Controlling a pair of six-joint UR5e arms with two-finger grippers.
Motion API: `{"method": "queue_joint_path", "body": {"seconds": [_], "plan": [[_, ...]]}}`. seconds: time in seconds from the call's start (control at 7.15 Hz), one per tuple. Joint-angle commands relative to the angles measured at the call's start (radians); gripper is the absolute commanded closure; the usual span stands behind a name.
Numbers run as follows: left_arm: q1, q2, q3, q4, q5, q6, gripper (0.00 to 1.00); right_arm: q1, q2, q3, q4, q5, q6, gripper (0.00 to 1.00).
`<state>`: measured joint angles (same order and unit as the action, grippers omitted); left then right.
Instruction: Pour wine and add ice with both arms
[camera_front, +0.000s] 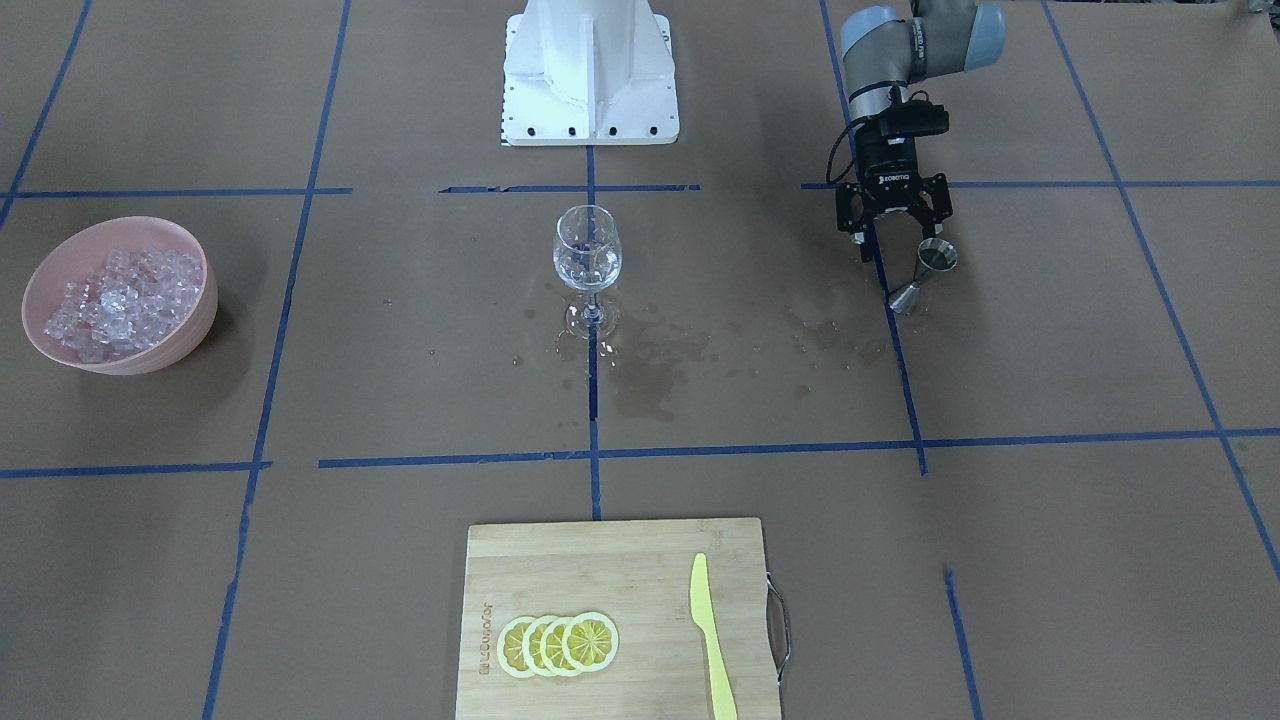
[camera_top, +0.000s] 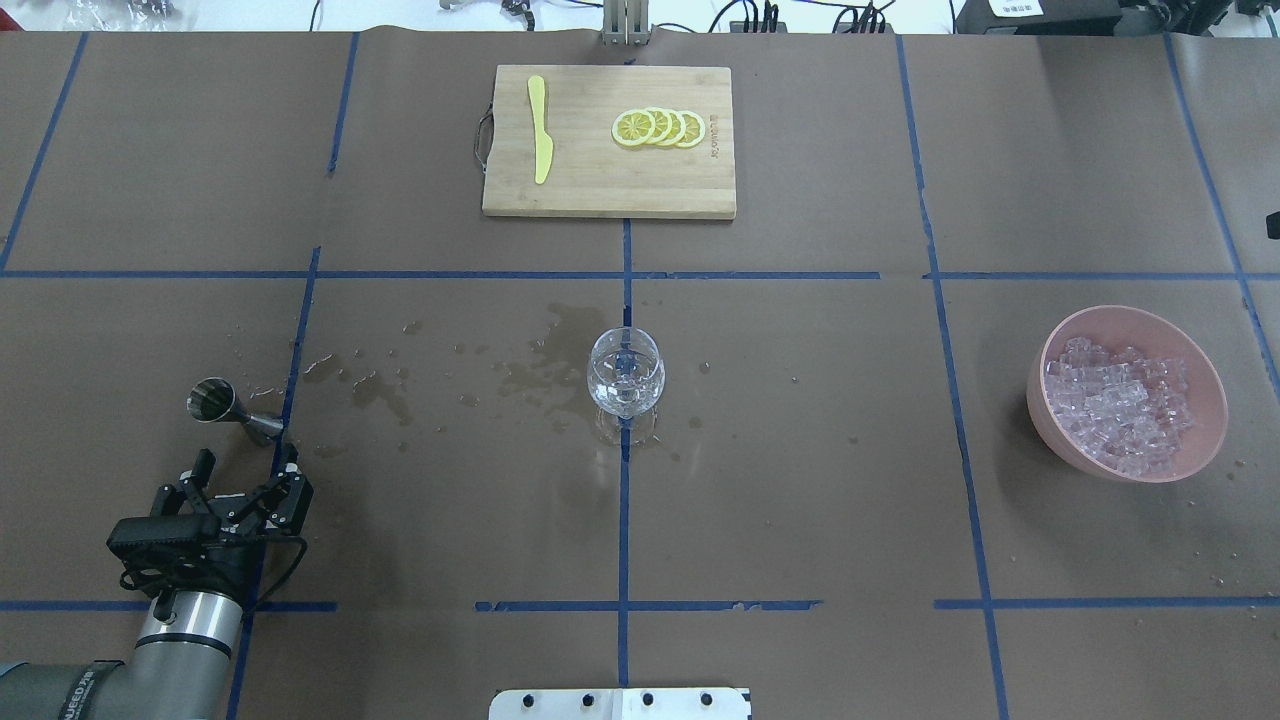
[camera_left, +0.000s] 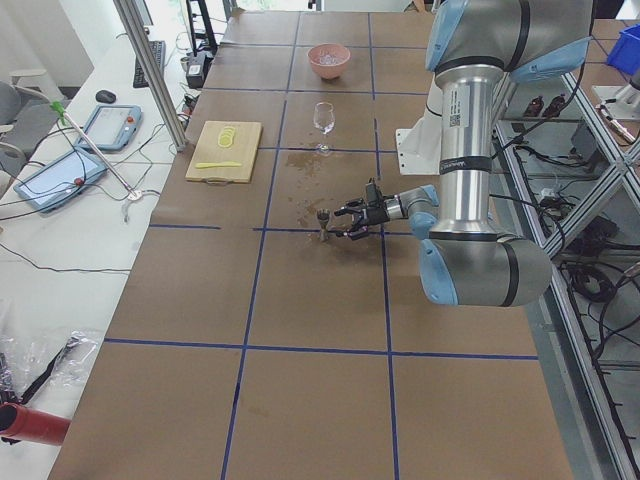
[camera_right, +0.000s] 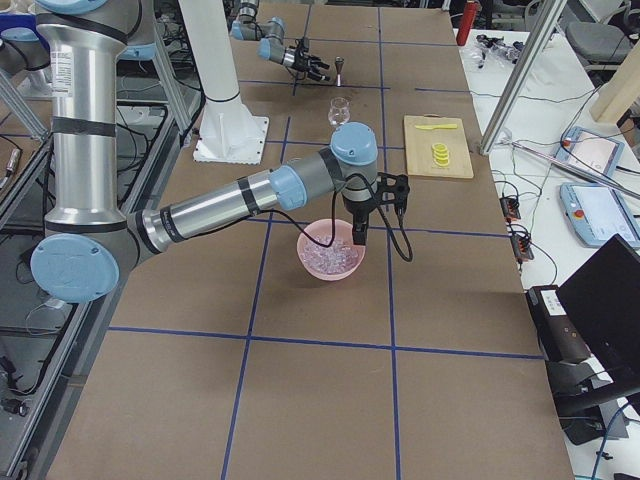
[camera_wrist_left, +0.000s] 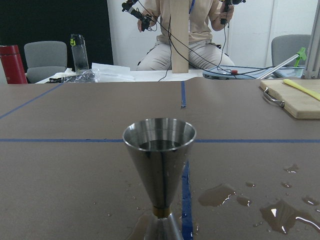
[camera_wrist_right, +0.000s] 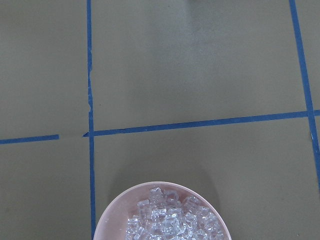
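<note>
Left to right on the bench (camera_top: 800, 470): the left claw (camera_top: 247, 468), fingers spread, just short of an upright steel jigger (camera_top: 233, 411); a stemmed glass (camera_top: 625, 372) at centre; the ice (camera_top: 1122, 410) heaped in a pink bowl (camera_top: 1130, 313), beneath the right claw (camera_right: 358, 240), which is fully open.

Glassy ice cubes (camera_front: 120, 300) lie piled in a pink bowl (camera_front: 175, 348). The left gripper (camera_front: 895, 240) hangs low with its jaws spread. The right arm (camera_right: 215, 205) reaches over the ice.

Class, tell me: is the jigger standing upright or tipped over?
Upright. The jigger stands on its lower cone on the table, open mouth facing up.
</note>
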<state>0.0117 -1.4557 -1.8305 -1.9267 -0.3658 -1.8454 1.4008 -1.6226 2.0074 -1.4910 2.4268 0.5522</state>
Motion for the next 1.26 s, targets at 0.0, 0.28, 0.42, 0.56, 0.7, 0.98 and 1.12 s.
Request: {"method": "queue_joint_path", "body": {"seconds": [0.0, 0.28, 0.42, 0.56, 0.7, 0.98, 1.12], "plan": [[-0.025, -0.003, 0.007, 0.000, 0.008, 0.000, 0.08, 0.000, 0.000, 0.004, 0.000, 0.000, 0.000, 0.00], [-0.051, -0.006, 0.013, 0.000, 0.010, 0.000, 0.08, 0.000, 0.000, 0.005, 0.000, 0.000, 0.005, 0.00], [-0.062, -0.008, 0.016, 0.000, 0.010, 0.000, 0.09, -0.003, 0.000, 0.007, 0.000, 0.000, 0.005, 0.00], [-0.071, -0.029, 0.026, 0.000, 0.010, 0.000, 0.09, -0.005, 0.000, 0.007, 0.000, 0.000, 0.005, 0.00], [-0.076, -0.066, 0.051, 0.000, 0.010, 0.000, 0.11, -0.005, 0.000, 0.007, 0.000, 0.000, 0.005, 0.00], [-0.085, -0.071, 0.065, 0.000, 0.010, 0.000, 0.15, -0.005, -0.006, 0.007, 0.000, -0.008, 0.005, 0.00], [-0.091, -0.071, 0.071, 0.000, 0.010, 0.000, 0.15, -0.005, -0.006, 0.007, 0.000, -0.008, 0.005, 0.00]]}}
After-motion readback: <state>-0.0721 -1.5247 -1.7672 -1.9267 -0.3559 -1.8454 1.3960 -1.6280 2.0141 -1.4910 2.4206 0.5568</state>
